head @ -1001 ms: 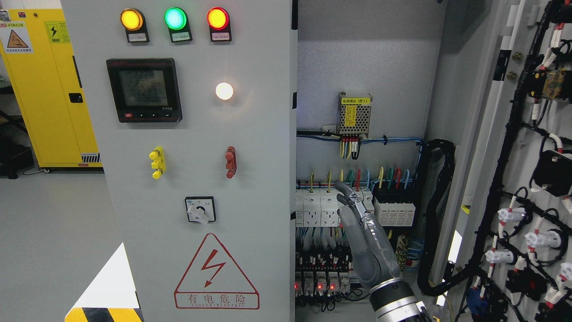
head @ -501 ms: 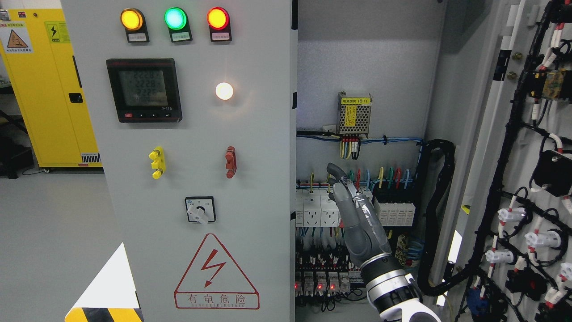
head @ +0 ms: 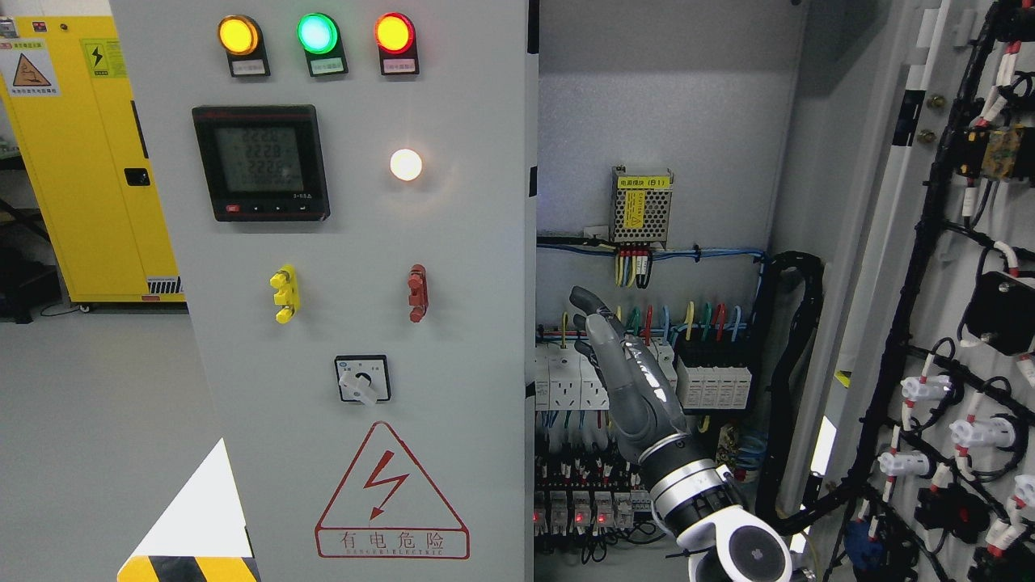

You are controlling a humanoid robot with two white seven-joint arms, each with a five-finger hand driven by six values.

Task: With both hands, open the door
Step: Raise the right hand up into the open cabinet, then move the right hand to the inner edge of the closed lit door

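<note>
The grey left cabinet door (head: 356,242) stands shut, carrying three indicator lamps, a meter and a rotary switch. The right door (head: 954,283) is swung wide, its wired inner face turned toward me. My right hand (head: 589,319) rises from the lower right inside the cabinet opening, in front of the breakers. Its fingers (head: 602,339) are stretched upward and slightly bent, holding nothing. The fingertips lie a short way right of the left door's free edge (head: 530,339), apart from it. My left arm does not show.
Inside the cabinet are a power supply module (head: 641,208), a row of breakers (head: 566,380) with coloured wires, and a black cable conduit (head: 788,388). A yellow cabinet (head: 89,162) stands at the far left on the grey floor.
My right hand has climbed and drifted left toward the left door's edge, with more of the wrist and forearm now showing. The doors have not moved.
</note>
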